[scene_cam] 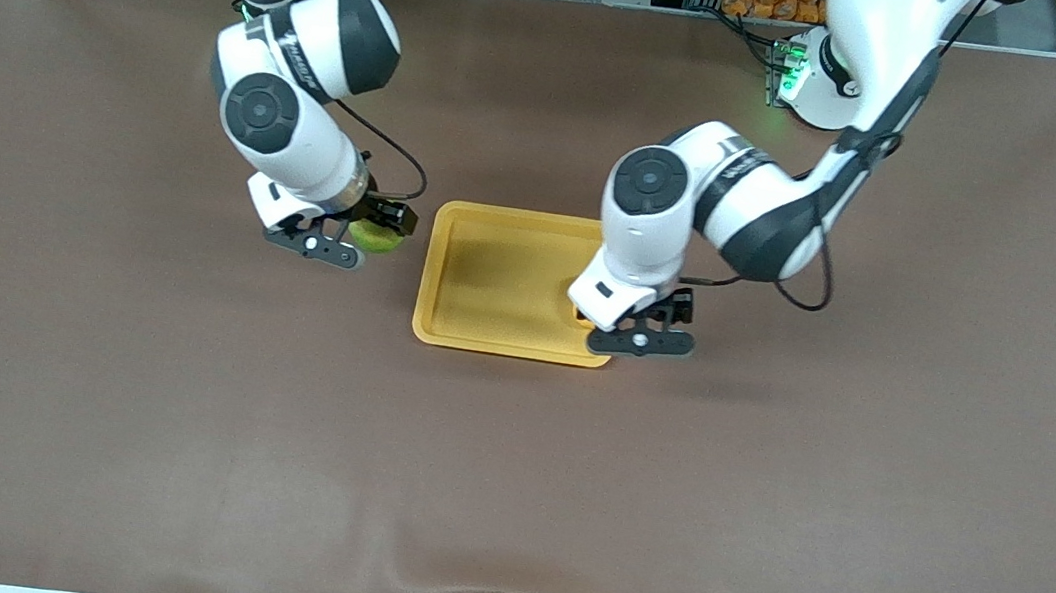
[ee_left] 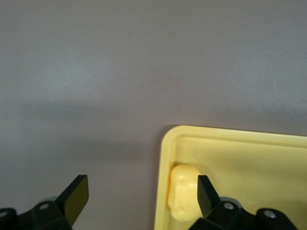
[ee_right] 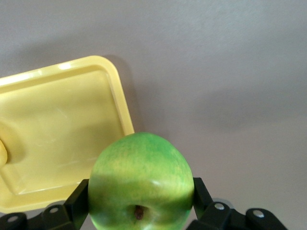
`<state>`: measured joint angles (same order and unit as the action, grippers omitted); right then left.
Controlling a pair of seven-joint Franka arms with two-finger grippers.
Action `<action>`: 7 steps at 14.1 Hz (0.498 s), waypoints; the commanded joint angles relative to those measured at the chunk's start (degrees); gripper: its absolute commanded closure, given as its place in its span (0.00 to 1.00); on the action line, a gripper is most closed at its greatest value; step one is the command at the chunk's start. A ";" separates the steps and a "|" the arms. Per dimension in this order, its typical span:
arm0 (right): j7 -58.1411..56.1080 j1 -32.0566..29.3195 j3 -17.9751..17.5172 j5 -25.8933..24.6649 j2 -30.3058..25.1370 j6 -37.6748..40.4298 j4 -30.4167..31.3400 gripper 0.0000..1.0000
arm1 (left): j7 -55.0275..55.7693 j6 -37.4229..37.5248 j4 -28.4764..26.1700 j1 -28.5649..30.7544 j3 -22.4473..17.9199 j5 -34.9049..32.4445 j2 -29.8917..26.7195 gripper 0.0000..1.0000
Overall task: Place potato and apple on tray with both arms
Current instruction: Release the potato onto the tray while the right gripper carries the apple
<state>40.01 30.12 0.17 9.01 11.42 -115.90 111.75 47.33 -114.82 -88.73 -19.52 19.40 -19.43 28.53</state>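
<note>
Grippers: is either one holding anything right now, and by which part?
The right gripper holds the apple by its sides. The left gripper is open, holding nothing; the potato lies in the tray.

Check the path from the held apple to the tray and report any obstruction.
Nothing visible blocks it. The right gripper holds the apple beside the tray; the potato lies in a corner toward the left arm's end.

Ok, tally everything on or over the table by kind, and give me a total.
Fruit: 1, the apple, held in the right gripper over the table beside the tray.
Vegetables: 1, the potato, lying in the tray.
Trays: 1, the tray.
Grippers: 2, counting the left gripper, open over the tray's corner.
Total: 5.
</note>
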 commanded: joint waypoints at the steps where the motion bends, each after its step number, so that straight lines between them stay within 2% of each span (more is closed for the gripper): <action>1: 4.27 3.27 0.63 1.01 2.37 -3.71 0.04 1.00 | -4.08 3.19 -0.92 3.07 0.29 2.72 -5.14 0.00; 7: 7.89 7.41 0.63 1.01 7.82 -10.74 -0.22 1.00 | -14.17 9.34 -0.92 9.66 0.29 4.74 -12.70 0.00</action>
<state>46.60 35.92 0.16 9.01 17.71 -124.85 112.07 36.76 -107.54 -88.59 -12.17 19.40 -16.71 18.95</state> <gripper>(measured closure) 0.115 0.000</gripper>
